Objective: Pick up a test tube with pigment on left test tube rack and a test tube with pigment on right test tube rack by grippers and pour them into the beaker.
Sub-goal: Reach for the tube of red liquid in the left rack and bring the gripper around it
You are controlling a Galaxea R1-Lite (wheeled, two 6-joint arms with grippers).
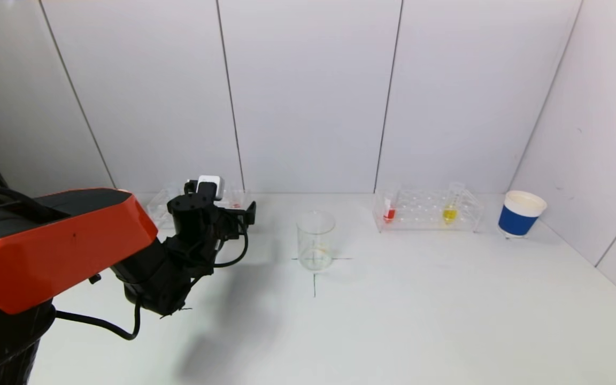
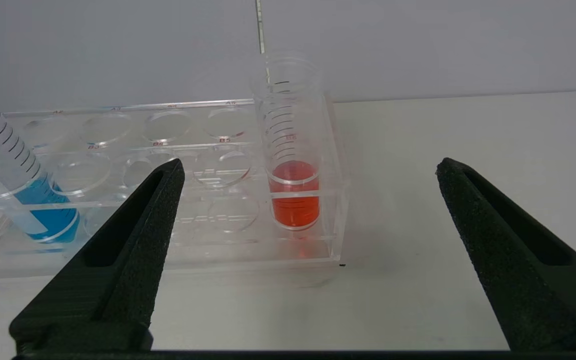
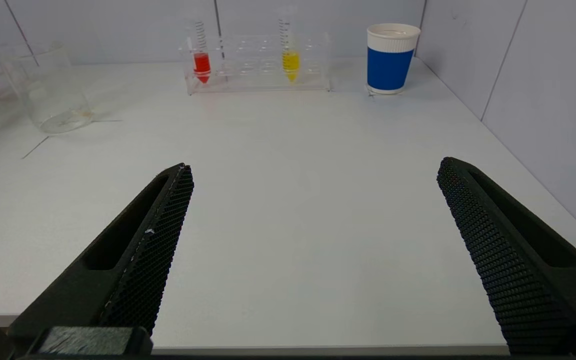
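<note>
- Head view: the left gripper [image 1: 233,214] sits low at the left test tube rack [image 1: 161,206], its body hiding most of the rack; the beaker [image 1: 316,240] stands mid-table on a cross mark, and the right test tube rack [image 1: 428,211] holds a red tube [image 1: 389,212] and a yellow tube [image 1: 450,211] beyond it
- Left wrist view: jaws spread wide, holding nothing; the tube with red pigment [image 2: 293,165] stands upright at the rack's end between them, a blue tube [image 2: 23,185] leaning farther off. Advance squarely, close above the liquid, then lift straight up
- Right wrist view: the right gripper [image 3: 313,175] hangs well back over the table [image 3: 288,200], jaws wide and empty
</note>
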